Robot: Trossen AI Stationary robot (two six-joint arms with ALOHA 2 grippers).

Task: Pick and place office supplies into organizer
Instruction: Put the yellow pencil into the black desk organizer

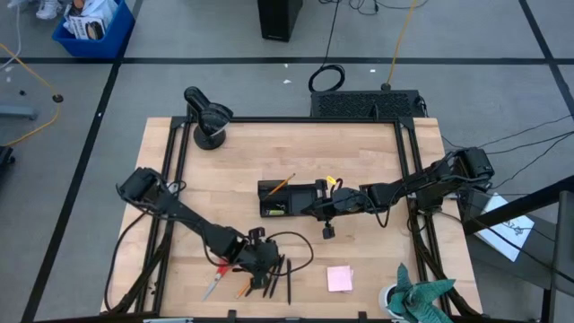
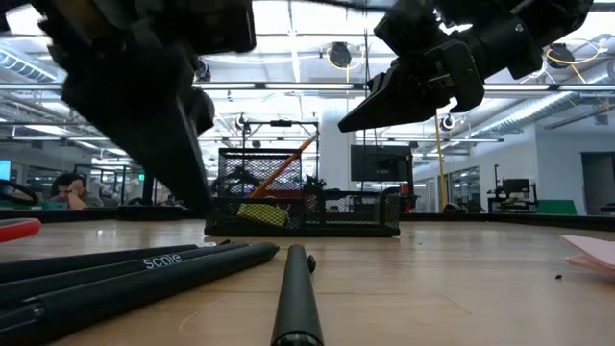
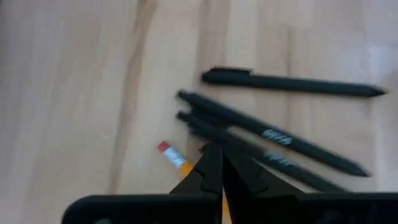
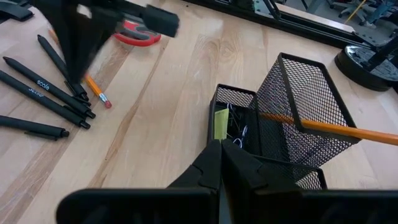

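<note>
Start at the left of the counter point(image 1: 179, 269): your red-handled scissors point(image 1: 213, 285) lie at the near-left, and just beside them is the loose cluster, an orange pencil point(image 3: 174, 156) and four black pens point(image 3: 273, 138) lying roughly side by side. The left claw point(image 1: 260, 260) hovers above this cluster with its fingers brought together. In the left wrist view the pencil's eraser end pokes out beside the closed tips and orange shows between them, but the claw is shut empty above the pencil.

The relation that matters: the pencil's long axis runs straight out from under the claw, and the pens lie roughly alongside it, one close to touching. A lift should go straight up, or the tail end may drag a pen.

From there the mesh organizer point(image 1: 291, 197) lies toward the middle of the counter, up and to the right of the left claw. The wood between looks open, with no edge close by. One pencil point(image 4: 323, 127) already leans in its tall cup, and a small yellow piece point(image 4: 220, 124) sits in a low compartment.

The right claw point(image 1: 329, 213) hangs closed and empty just beside the organizer's right end, nearer to it than the left, so watch for crowding there. Farther right, the pink sticky-note pad point(image 1: 340, 279) waits near the front edge.
</note>
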